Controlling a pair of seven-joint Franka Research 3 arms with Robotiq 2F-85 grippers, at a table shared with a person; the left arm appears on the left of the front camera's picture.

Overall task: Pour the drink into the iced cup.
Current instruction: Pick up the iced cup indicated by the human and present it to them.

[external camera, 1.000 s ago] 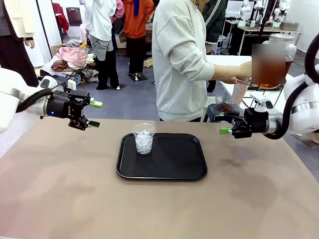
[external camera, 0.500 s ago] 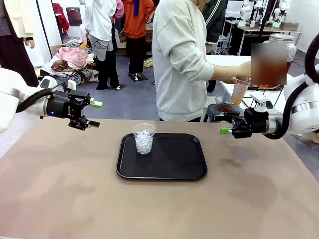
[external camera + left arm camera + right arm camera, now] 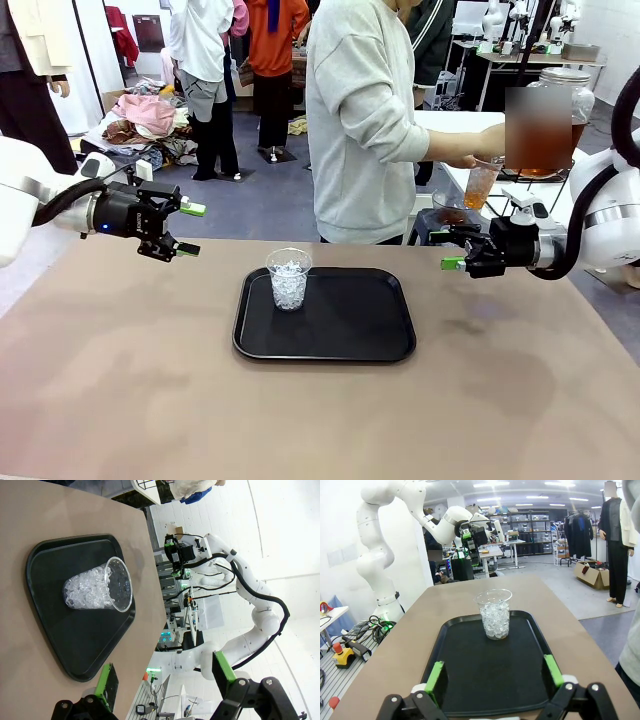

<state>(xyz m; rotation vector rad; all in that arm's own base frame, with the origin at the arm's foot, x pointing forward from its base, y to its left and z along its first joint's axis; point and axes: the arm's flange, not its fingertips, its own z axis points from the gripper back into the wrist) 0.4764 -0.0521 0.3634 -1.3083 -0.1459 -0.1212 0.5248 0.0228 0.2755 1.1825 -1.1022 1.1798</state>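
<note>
The iced cup (image 3: 289,278), clear plastic and full of white ice, stands upright at the back left of a black tray (image 3: 340,340). Beyond the table's far right corner a person holds a clear cup of amber drink (image 3: 481,186) beside a large glass jar (image 3: 566,78). My left gripper (image 3: 190,229) hovers open above the table's left edge, apart from the tray. My right gripper (image 3: 446,250) hangs open over the right edge. The left wrist view has the iced cup (image 3: 97,587) beyond the open gripper (image 3: 165,675). In the right wrist view the iced cup (image 3: 495,614) stands past the open gripper (image 3: 494,672).
The brown table (image 3: 300,420) stretches bare around the tray. The person (image 3: 360,120) in a grey sweatshirt stands at the far side, turned towards the jar. Other people and clutter are farther back.
The cup in the person's hand has gone from pale to amber as drink filled it. Both arms and the iced cup have stayed where they were.
</note>
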